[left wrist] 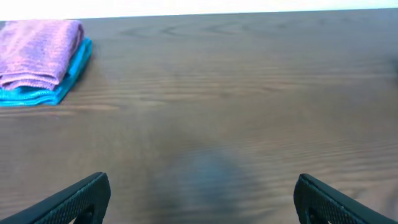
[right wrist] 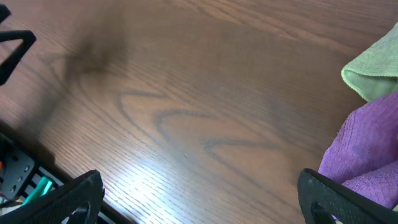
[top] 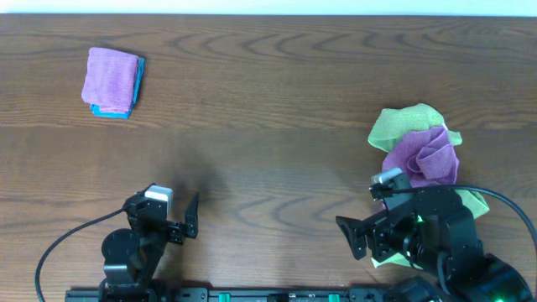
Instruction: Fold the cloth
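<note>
We saw the purple cloth (top: 432, 155) lying crumpled on top of a green cloth (top: 401, 126) at the right side of the tabletop (top: 277, 101), just beside the right jaws, which stood spread and pinched nothing. The left jaws were spread too, over the wood. Well apart, at the far left, a folded pink cloth (top: 111, 75) rested on a blue cloth (top: 117, 111).
</note>
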Controlling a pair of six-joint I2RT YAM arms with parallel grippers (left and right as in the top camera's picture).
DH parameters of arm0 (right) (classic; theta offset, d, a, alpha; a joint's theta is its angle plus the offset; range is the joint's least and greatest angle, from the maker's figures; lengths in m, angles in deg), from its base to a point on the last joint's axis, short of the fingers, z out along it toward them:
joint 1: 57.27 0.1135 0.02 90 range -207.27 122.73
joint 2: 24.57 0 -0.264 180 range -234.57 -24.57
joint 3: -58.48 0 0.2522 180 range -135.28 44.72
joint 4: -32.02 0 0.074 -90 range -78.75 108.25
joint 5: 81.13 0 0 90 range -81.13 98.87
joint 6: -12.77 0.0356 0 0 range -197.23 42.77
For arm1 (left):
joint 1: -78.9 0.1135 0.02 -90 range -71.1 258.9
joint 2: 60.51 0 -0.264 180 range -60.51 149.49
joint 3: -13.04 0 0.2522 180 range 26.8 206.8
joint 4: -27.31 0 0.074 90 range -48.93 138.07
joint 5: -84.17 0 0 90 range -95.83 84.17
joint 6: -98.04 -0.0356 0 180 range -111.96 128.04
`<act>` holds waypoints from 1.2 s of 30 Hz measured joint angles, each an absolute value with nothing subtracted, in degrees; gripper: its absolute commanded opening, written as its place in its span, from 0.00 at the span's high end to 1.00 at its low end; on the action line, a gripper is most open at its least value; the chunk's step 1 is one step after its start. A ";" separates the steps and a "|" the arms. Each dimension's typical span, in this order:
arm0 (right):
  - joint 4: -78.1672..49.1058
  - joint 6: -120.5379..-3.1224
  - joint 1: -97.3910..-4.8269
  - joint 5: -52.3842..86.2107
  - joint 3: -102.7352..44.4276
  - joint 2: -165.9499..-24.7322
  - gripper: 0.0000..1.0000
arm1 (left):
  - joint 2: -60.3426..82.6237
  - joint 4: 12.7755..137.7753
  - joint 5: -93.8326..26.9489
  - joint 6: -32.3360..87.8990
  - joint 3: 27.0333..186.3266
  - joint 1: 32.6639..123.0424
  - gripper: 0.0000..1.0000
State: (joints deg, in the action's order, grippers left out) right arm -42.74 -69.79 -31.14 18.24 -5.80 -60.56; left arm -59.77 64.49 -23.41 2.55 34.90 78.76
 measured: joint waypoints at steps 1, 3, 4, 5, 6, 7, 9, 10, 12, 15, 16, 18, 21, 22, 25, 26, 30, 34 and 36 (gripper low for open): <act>-42.78 -69.79 -31.14 18.24 -5.80 -60.56 0.01 | -59.80 64.38 -22.60 3.14 34.88 78.78 0.05; -42.78 -69.79 -31.14 18.24 -5.80 -60.56 0.01 | -59.80 64.27 -21.44 3.79 34.86 78.78 0.05; -42.78 -69.79 -31.14 18.24 -5.80 -60.56 0.01 | -59.82 64.23 -20.81 4.08 34.86 78.76 0.05; -42.76 -69.79 -31.14 18.24 -5.80 -60.56 0.01 | -59.82 64.18 -20.13 4.43 34.86 78.78 0.05; -42.80 -69.79 -31.14 18.24 -5.80 -60.56 0.01 | -59.82 64.18 -19.45 4.76 34.84 78.76 0.05; -42.76 -69.79 -31.14 18.24 -5.80 -60.56 0.01 | -59.82 64.18 -18.89 4.86 34.84 78.76 0.05; -42.78 -69.79 -31.14 18.24 -5.80 -60.56 0.01 | -59.82 64.16 -18.01 5.08 34.84 78.76 0.05; -42.78 -69.79 -31.14 18.24 -5.80 -60.56 0.01 | -59.82 64.16 -17.68 5.08 34.81 78.78 0.05; -42.78 -69.79 -31.14 18.24 -5.80 -60.56 0.01 | -59.82 64.16 -17.36 5.13 34.81 78.76 0.05; -42.78 -69.79 -31.14 18.24 -5.80 -60.56 0.01 | -59.82 64.16 -17.16 5.24 34.81 78.76 0.05; -42.78 -69.79 -31.14 18.24 -5.80 -60.56 0.01 | -59.82 64.16 -17.16 5.24 34.81 78.76 0.05; -42.78 -69.79 -31.14 18.24 -5.80 -60.56 0.01 | -59.82 64.14 -17.09 5.24 34.81 78.78 0.05; -42.78 -69.79 -31.14 18.24 -5.80 -60.56 0.01 | -59.82 64.14 -16.96 5.26 34.81 78.76 0.05; -42.78 -69.79 -31.14 18.24 -5.80 -60.56 0.01 | -59.82 64.14 -16.96 5.26 34.81 78.76 0.05; -42.78 -69.79 -31.14 18.24 -5.80 -60.56 0.01 | -59.82 64.14 -16.96 5.26 34.81 78.78 0.05; -42.78 -69.79 -31.14 18.24 -5.80 -60.56 0.01 | -59.82 64.14 -16.96 5.26 34.81 78.76 0.05; -42.96 -70.09 -31.14 17.97 -5.80 -60.56 0.01 | -59.82 64.14 -16.96 5.26 34.81 78.76 0.05; -38.50 -73.52 -31.21 15.13 -4.73 -59.29 0.01 | -59.82 64.14 -16.96 5.24 34.81 78.78 0.05; -33.25 -76.80 -32.78 14.04 -1.58 -55.86 0.01 | -59.82 64.12 -16.96 5.26 34.81 78.76 0.05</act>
